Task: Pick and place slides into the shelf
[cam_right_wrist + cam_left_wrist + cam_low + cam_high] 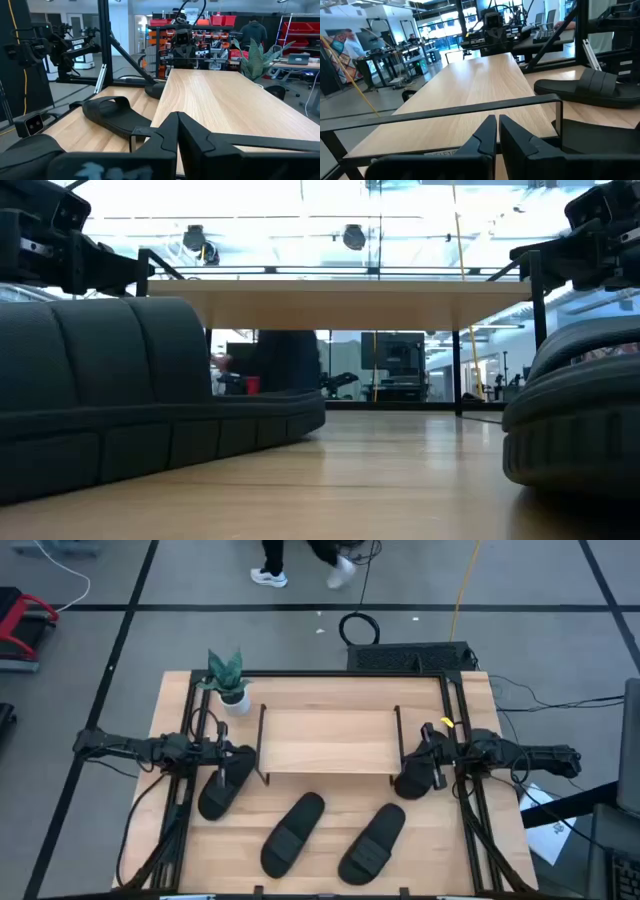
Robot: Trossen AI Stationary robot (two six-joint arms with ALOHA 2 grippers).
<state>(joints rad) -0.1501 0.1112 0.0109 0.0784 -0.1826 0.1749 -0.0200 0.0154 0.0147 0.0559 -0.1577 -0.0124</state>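
The shelf (325,740) is standing mid-table. The left gripper (237,753) and right gripper (418,754) are hanging at its two ends, fingers pressed together, holding nothing. Four black slides (292,832) are lying beside and before the shelf.

I see the right gripper (177,131) at bottom centre, fingers (165,135) nearly touching. The shelf (225,102) plank fills centre-right, running away from me. One slide (112,117) lies at left on the table. The left gripper (182,47) sits top centre; a plant (255,60) upper right.
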